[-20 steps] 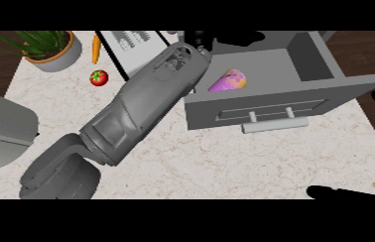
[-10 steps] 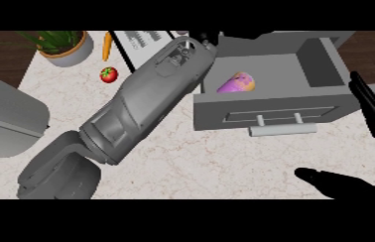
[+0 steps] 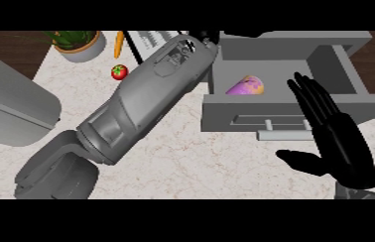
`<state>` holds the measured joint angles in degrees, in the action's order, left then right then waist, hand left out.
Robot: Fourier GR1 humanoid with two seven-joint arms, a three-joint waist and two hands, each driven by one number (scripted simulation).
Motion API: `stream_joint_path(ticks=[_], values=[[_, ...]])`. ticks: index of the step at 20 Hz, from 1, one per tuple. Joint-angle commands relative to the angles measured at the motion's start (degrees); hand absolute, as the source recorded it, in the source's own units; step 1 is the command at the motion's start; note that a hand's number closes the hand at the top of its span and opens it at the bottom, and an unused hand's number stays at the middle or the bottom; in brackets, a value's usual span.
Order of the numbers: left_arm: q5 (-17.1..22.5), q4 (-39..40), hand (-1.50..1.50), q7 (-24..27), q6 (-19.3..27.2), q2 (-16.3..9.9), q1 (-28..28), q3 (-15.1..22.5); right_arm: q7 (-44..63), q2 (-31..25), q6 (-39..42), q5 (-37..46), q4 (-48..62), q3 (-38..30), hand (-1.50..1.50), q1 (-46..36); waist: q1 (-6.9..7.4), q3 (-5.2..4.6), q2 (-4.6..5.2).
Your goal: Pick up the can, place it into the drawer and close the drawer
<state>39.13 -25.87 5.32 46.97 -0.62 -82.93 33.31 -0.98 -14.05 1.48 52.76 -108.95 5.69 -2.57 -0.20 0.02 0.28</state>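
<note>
Purple can [image 3: 246,86] lies in open drawer [image 3: 278,113], right hand [image 3: 338,147] open by its front, left hand [image 3: 207,36] unclear; next, push drawer shut.

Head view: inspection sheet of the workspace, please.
Surface: pale marbled counter.
Job's things: grey drawer open, a purple and yellow can lying inside.
Clutter: tomato, carrot, potted plant, grey rounded object at the left edge.
Hands: right hand open, fingers straight, in front of the drawer's right side; left hand mostly hidden behind its forearm, fingers not visible.
Cables: nothing seen.
Surroundings: dark wood strip at the upper left.
</note>
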Motion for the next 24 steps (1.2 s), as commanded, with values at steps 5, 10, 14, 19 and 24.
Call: stream_joint_path(ticks=[5, 10, 14, 19, 24], values=[[-3.91, -9.66, -1.5, -8.06, 1.57, -5.09, 3.21, 1.82, -0.36, 4.44, -10.01, 7.09, 14.81, -0.06, -1.5, -5.59, 1.53, 0.01, -0.69], [-6.08, -16.93, -1.5, -11.56, 1.92, -9.86, 7.35, 2.54, -1.72, 5.5, -15.28, 9.59, 27.87, -2.11, -1.5, -11.39, 1.89, 0.0, -0.61], [-6.99, -21.23, -1.5, -15.99, 2.31, -13.16, 7.16, 3.06, -4.98, 4.84, -19.59, 9.72, 38.48, -4.94, -1.5, -16.19, 2.8, 0.06, -0.53], [-7.81, -27.31, -1.5, -17.58, 1.19, -16.11, 11.81, 3.83, -6.96, 4.79, -24.76, 11.46, 47.19, -6.61, -1.5, -19.19, 3.23, 0.07, -0.3], [-6.92, -32.82, -1.5, -18.96, -2.68, -23.24, 16.16, 2.01, -4.95, 5.99, -30.1, 15.33, 54.59, -8.07, -1.5, -25.01, 4.28, 0.03, -0.1]])
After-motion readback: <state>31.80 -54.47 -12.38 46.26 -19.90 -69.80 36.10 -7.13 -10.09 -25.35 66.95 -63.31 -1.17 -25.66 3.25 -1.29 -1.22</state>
